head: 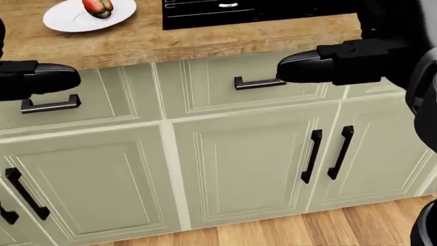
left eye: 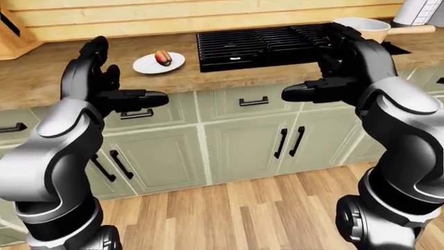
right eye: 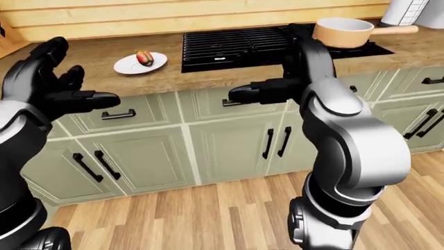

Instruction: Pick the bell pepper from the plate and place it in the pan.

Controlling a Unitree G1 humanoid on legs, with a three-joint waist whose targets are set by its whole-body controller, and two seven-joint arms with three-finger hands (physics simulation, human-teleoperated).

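Note:
A red and green bell pepper (left eye: 163, 57) lies on a white plate (left eye: 148, 65) on the wooden counter, left of the black stove (left eye: 256, 44). A tan pan (right eye: 342, 32) with a wooden handle stands on the stove's right side. My left hand (left eye: 104, 86) is raised at the left, below and left of the plate, fingers spread and open, holding nothing. My right hand (right eye: 277, 86) is raised before the stove's edge, fingers stretched out, open and empty. In the head view the pepper (head: 99, 6) and plate (head: 68, 20) sit at the top left.
Pale green cabinets with black handles (head: 258, 83) run under the counter (head: 205, 41). A wood floor (left eye: 243, 208) lies below. A white canister (right eye: 406, 10) stands at the top right. A wooden wall (left eye: 208, 15) backs the counter.

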